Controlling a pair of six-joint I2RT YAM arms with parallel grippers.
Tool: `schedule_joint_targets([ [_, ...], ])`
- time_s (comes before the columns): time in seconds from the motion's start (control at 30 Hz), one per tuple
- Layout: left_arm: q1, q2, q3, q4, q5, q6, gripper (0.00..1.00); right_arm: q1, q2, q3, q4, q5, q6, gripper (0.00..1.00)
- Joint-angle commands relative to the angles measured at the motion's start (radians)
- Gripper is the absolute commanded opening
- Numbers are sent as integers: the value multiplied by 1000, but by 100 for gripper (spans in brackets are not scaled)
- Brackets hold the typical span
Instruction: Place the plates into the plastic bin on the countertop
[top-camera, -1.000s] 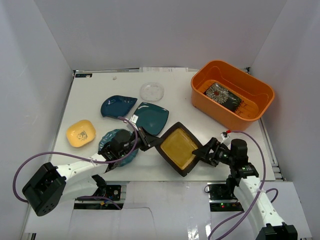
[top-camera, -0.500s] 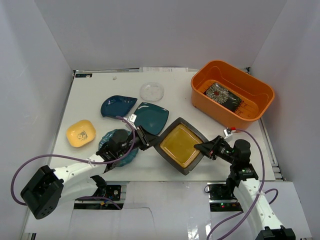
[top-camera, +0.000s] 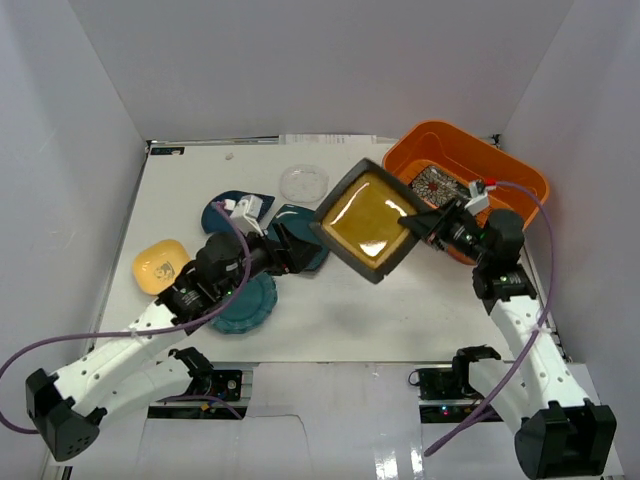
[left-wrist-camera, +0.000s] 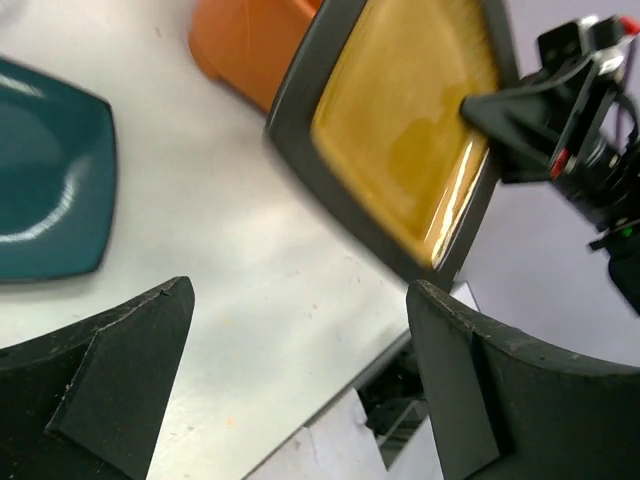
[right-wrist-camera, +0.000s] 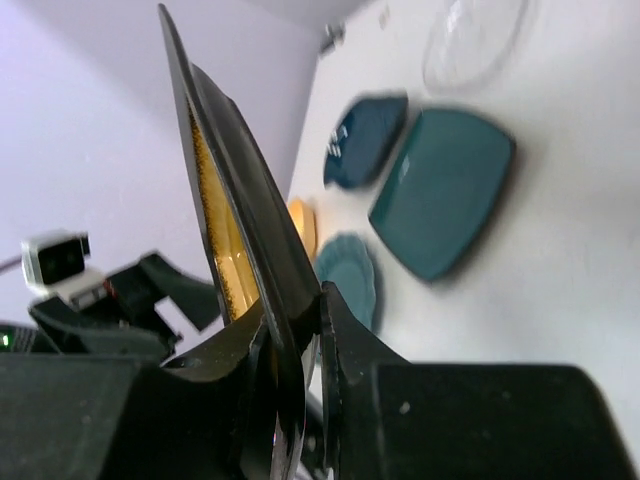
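The amber square plate with a black rim (top-camera: 365, 222) hangs tilted above the countertop (top-camera: 340, 320), just left of the orange plastic bin (top-camera: 520, 182). My right gripper (top-camera: 410, 222) is shut on its right edge, and the right wrist view shows the plate (right-wrist-camera: 225, 190) edge-on between the fingers (right-wrist-camera: 300, 325). A black floral plate (top-camera: 440, 186) lies in the bin. My left gripper (top-camera: 292, 250) is open and empty, apart from the amber plate (left-wrist-camera: 400, 130), with only white table between its fingers (left-wrist-camera: 298, 300). The teal square plate (top-camera: 312, 222) is partly hidden under it.
A teal scalloped plate (top-camera: 245, 302), a dark-blue leaf plate (top-camera: 222, 212) and a small yellow plate (top-camera: 158, 266) lie at the left. A clear glass dish (top-camera: 304, 183) sits behind them. White walls close in on three sides.
My left gripper has let go of the amber plate, opened and drawn back to the left. The right gripper has raised the plate and carried it up toward the bin.
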Motion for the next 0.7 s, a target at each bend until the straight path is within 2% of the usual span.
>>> schedule_joint_targets([
  [0.0, -4, -92, 69, -175, -124, 165, 98, -69, 78, 221, 155, 19, 0, 8],
  [0.2, -4, -238, 40, -271, -128, 197, 98, -258, 272, 454, 141, -24, 0, 8],
  [0.3, -4, -292, -23, -289, -98, 208, 98, -344, 347, 549, 77, -5, -52, 8],
  [0.4, -4, -325, -58, -286, -70, 222, 98, -388, 414, 622, -3, 52, -131, 8],
  [0.5, -4, -339, -54, -288, -35, 237, 98, -396, 463, 660, -87, 198, -230, 8],
  [0.67, -4, -370, -40, -308, -35, 291, 98, -410, 560, 662, -103, 243, -268, 8],
])
